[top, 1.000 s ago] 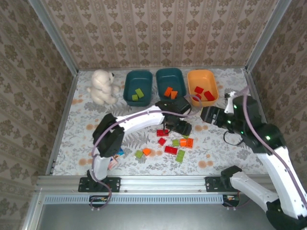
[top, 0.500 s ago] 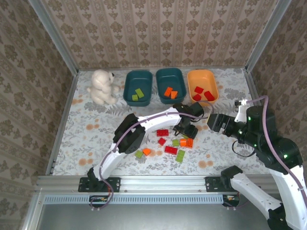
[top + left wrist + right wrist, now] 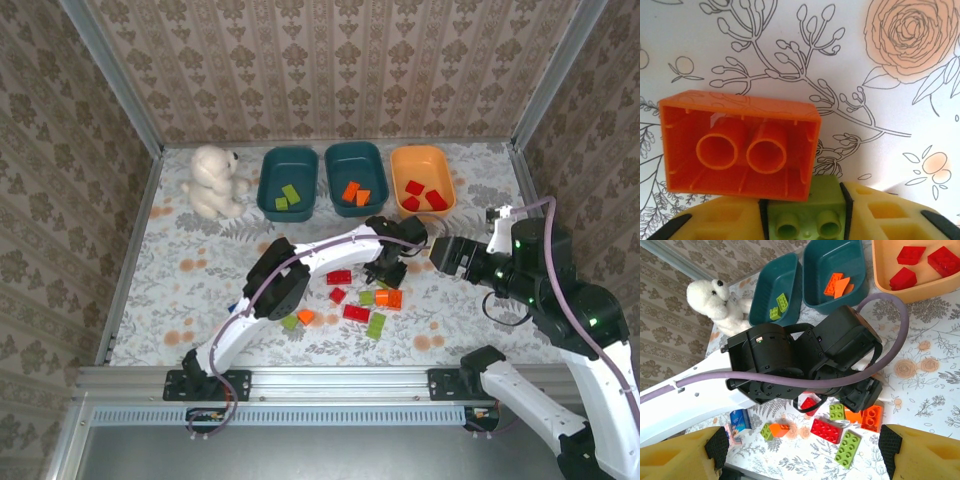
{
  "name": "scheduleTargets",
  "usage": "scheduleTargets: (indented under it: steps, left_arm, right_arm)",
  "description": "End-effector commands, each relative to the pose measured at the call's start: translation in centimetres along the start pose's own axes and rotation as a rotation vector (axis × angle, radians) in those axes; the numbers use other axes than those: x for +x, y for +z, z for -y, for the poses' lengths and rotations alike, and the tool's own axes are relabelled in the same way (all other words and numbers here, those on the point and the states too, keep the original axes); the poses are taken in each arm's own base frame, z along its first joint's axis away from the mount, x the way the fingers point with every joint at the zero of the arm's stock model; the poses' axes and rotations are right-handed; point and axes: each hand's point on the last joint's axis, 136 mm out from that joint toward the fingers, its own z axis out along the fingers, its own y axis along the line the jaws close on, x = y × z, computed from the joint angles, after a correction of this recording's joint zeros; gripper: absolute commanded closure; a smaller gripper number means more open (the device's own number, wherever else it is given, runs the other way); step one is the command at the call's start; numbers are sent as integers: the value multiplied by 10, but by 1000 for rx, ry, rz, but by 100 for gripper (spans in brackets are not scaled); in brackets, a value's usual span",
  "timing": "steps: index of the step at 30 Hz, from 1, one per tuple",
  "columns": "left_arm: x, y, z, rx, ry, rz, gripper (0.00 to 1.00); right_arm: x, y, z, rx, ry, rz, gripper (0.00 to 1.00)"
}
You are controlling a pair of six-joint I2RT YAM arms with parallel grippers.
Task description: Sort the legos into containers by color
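My left gripper [image 3: 386,274] is low over the loose legos at the table's middle. In the left wrist view it [image 3: 804,220] is shut on a light green lego [image 3: 807,195], with a yellow finger [image 3: 885,215] on each side. An upside-down orange lego [image 3: 740,145] touches the green one's far edge. Red [image 3: 356,313], green [image 3: 376,325] and orange [image 3: 306,316] legos lie scattered nearby. At the back stand a teal tub [image 3: 268,190] with green legos, a teal tub [image 3: 334,180] with orange ones and an orange tub [image 3: 398,180] with red ones. My right gripper [image 3: 441,251] hovers open and holds nothing.
A white plush bear [image 3: 213,180] sits left of the tubs. Small blue and pink cartons [image 3: 740,419] lie at the front left. The left arm [image 3: 310,252] stretches across the mat's middle. Walls close in the back and both sides.
The left gripper came down over the bricks and closed on the light green lego. The right arm drew back to the right from the orange tub, then held still.
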Motion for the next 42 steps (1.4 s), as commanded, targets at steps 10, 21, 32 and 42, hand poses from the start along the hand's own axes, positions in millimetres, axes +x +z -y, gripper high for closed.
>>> scheduleTargets:
  steps: [10,21,32,42]
  left_arm:
    - [-13,-102,-55,-72,-103,149,77]
    - [-29,-173,-204,-49,-433,286,76]
    - [-66,-106,-299,-76,-591,201,77]
    - [-74,-71,-307,-67,-611,138,76]
  right_arm:
    - [-1,7,-3,-2,7,-22,19]
    - [8,55,-7,-16,28,-160,19]
    - [23,85,-7,-21,44,-288,20]
    - [29,88,-2,-8,65,-300,20]
